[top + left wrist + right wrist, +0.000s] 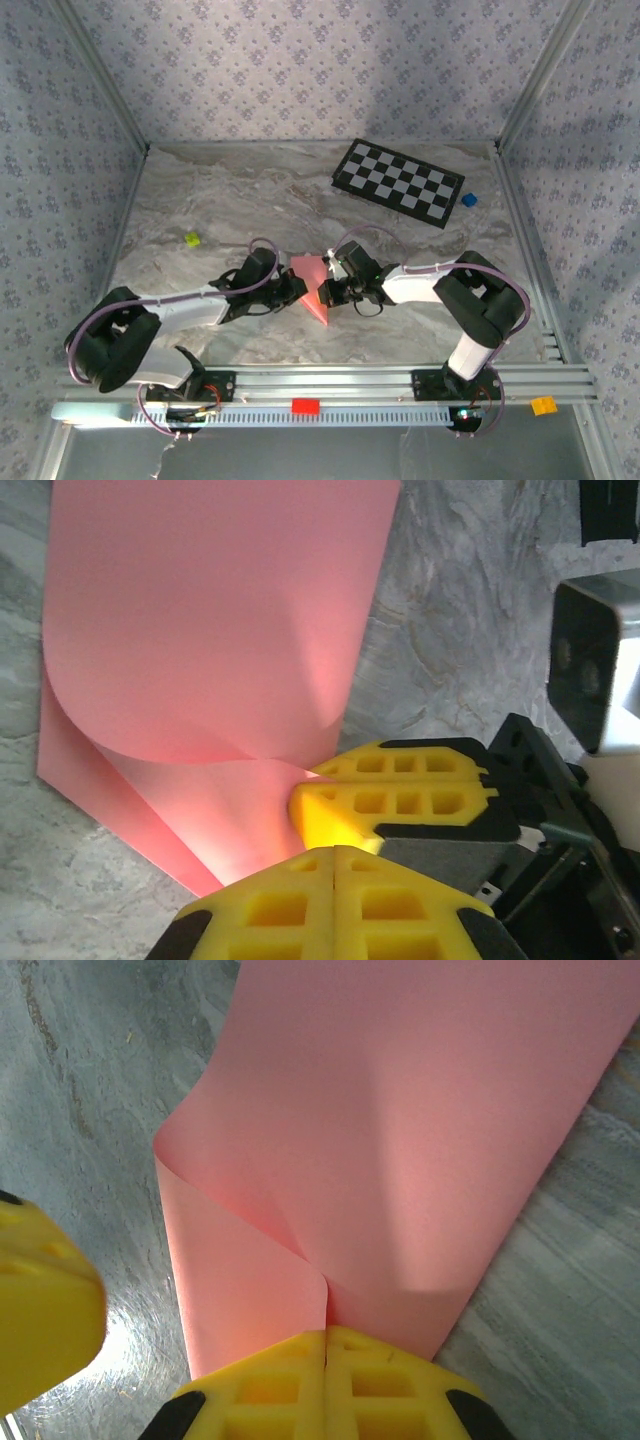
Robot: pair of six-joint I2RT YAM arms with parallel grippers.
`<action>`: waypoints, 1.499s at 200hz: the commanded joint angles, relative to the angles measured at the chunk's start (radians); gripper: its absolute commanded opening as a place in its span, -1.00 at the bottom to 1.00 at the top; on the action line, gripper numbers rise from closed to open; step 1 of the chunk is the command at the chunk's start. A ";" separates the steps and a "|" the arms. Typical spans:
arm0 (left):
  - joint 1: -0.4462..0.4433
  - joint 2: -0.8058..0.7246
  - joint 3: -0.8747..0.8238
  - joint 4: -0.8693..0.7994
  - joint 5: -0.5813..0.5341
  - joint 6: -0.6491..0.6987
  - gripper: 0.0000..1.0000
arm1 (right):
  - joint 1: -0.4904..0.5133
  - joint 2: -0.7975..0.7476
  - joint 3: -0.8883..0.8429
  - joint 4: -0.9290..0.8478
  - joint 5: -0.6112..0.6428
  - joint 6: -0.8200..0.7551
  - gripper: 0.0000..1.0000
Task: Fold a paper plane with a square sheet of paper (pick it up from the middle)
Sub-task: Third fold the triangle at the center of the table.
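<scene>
We see right fingers point(270, 1390) clamped on the curled pink-red square paper sheet point(400, 1110), apparently to hold its fold; left fingers point(280, 910) together alongside.

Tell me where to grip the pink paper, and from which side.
Pinch the square sheet of paper at the doubled corner where its rolled-over layer meets the bottom one, from the side, as the right end effector does, shut on it. Elsewhere it likely lies too flat on the table to catch.
</scene>
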State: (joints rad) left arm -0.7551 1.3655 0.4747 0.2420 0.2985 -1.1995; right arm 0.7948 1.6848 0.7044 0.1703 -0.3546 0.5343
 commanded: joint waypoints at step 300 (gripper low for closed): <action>-0.022 0.138 0.039 -0.035 -0.023 0.041 -1.00 | -0.001 0.022 -0.015 -0.044 0.040 0.000 -1.00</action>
State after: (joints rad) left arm -0.7689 1.4857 0.5064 0.2237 0.2939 -1.1858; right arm 0.7944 1.6848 0.7036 0.1726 -0.3546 0.5339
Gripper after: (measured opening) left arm 0.046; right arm 0.050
